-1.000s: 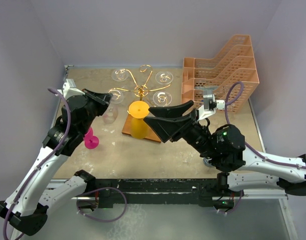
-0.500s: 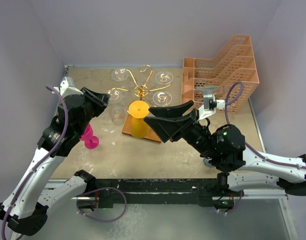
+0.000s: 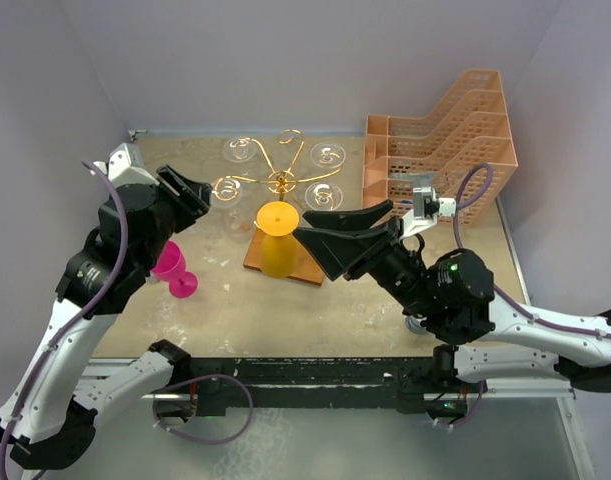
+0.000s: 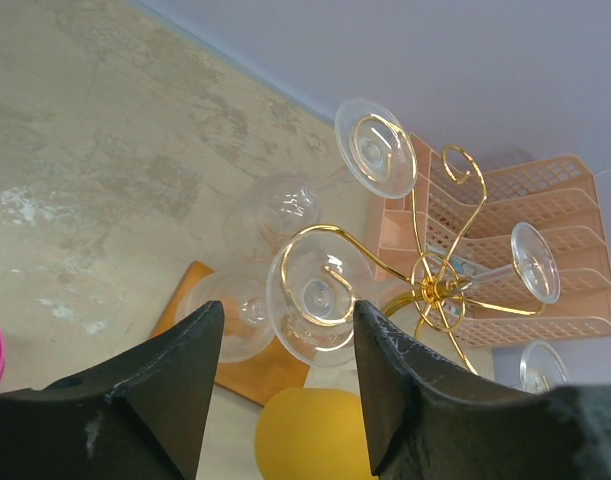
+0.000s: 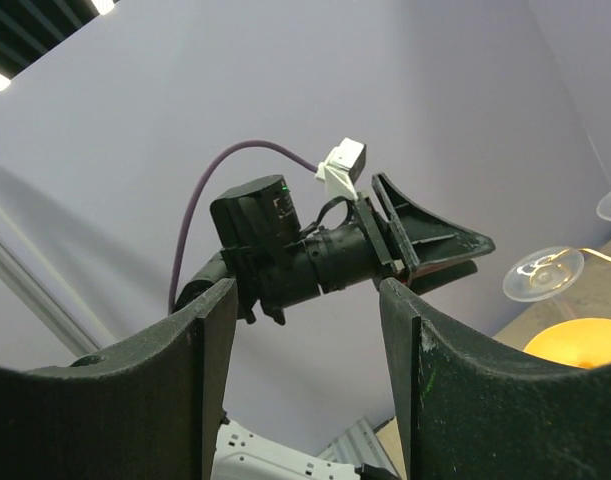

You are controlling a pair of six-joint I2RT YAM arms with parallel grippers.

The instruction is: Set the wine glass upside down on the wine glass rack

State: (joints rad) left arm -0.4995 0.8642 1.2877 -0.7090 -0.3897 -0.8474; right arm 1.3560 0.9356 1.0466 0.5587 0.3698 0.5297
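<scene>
I see the wine glass (image 4: 313,300) hanging upside down, its foot caught in a scrolled arm on the left side of the wine glass rack (image 3: 282,182), bowl down over the worktop (image 3: 285,310). Left gripper (image 3: 198,195) sits just beside the glass, jaws spread, holding nothing. Right gripper (image 3: 325,245) hovers just right of the yellow cup (image 3: 276,240), jaws wide apart, also empty.

We see a mottled tan worktop (image 3: 285,310). Mid-back, the rack (image 3: 281,182) stands on its square wooden base, with a yellow cup (image 3: 276,240) at the front edge. A pink glass (image 3: 173,268) sits left and a peach tray stack (image 3: 445,140) back right.
</scene>
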